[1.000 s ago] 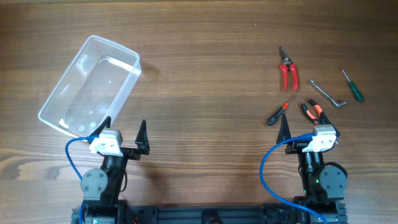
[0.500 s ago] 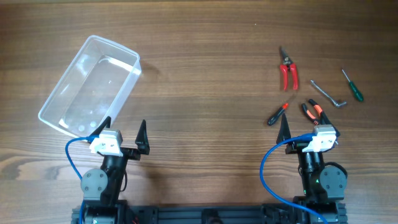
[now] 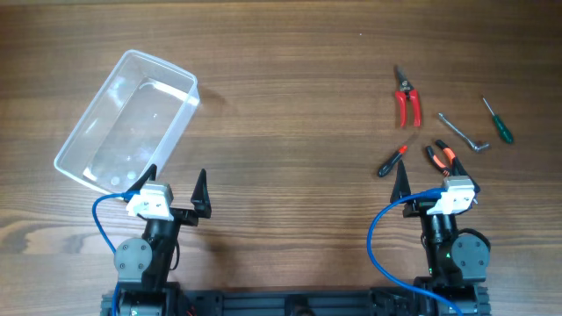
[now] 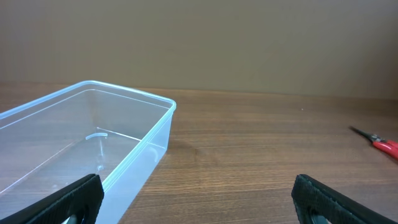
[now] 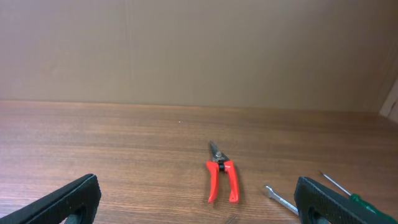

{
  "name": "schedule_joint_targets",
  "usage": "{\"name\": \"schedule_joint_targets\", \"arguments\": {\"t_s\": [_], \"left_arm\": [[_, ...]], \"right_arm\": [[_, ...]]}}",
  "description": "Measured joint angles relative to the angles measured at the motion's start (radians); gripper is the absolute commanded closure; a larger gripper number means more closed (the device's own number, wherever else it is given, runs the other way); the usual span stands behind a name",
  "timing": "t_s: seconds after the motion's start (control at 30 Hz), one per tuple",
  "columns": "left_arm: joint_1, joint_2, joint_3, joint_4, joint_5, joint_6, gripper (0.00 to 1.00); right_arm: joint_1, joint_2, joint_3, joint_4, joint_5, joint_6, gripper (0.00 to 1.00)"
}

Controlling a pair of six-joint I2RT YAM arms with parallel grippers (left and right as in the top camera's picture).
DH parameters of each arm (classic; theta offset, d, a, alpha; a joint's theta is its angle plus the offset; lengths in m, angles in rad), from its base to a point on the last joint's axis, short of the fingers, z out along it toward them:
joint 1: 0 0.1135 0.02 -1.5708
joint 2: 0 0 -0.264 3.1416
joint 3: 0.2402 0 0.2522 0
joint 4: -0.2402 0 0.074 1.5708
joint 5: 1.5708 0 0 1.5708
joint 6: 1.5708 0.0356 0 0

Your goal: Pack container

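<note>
Jaws on both arms are spread wide with nothing between them. The left gripper and right gripper are both parked at the near edge of the table.

The container sits upright on the left side, turned at an angle, with its near end right by the left gripper's outer finger. In the left wrist view it's just ahead and to the left, and it looks empty as far as I can tell.

All the tools are way over on the right, well apart from it: red pruners, a green screwdriver, a bent metal key, orange-handled pliers and a small red-and-black screwdriver.

On handling, my guess is the tub is really light, with thin walls that flex if you squeeze mid-span. The smooth plastic is probably slippery, and on bare wood it'll likely skate away from a nudge.

If it needs moving, I'd pinch over the thickened rim, one finger inside and one outside, close to a rounded corner where it should be stiffest. The left arm is the obvious one for that. The right arm is well placed to bring the tools over. Dropping tools in from a height might shove or tip it, so go low and gentle.
</note>
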Motion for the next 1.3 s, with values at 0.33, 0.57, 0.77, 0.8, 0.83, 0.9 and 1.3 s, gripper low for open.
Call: {"name": "schedule_joint_targets", "arguments": {"t_s": [0.33, 0.57, 0.77, 0.8, 0.83, 0.9, 1.3], "left_arm": [[0.000, 0.000, 0.000, 0.000, 0.000, 0.000, 0.00], [0.000, 0.000, 0.000, 0.000, 0.000, 0.000, 0.00], [0.000, 0.000, 0.000, 0.000, 0.000, 0.000, 0.00], [0.000, 0.000, 0.000, 0.000, 0.000, 0.000, 0.00], [0.000, 0.000, 0.000, 0.000, 0.000, 0.000, 0.00], [0.000, 0.000, 0.000, 0.000, 0.000, 0.000, 0.00], [0.000, 0.005, 0.032, -0.079, -0.068, -0.156, 0.00]], "right_arm": [[0.000, 0.000, 0.000, 0.000, 0.000, 0.000, 0.00], [0.000, 0.000, 0.000, 0.000, 0.006, -0.039, 0.00], [0.000, 0.000, 0.000, 0.000, 0.020, -0.183, 0.00], [0.000, 0.000, 0.000, 0.001, 0.019, -0.206, 0.00], [0.000, 0.000, 0.000, 0.001, 0.019, -0.213, 0.00], [0.000, 0.000, 0.000, 0.000, 0.006, -0.217, 0.00], [0.000, 0.016, 0.002, 0.081, -0.150, 0.080, 0.00]]}}
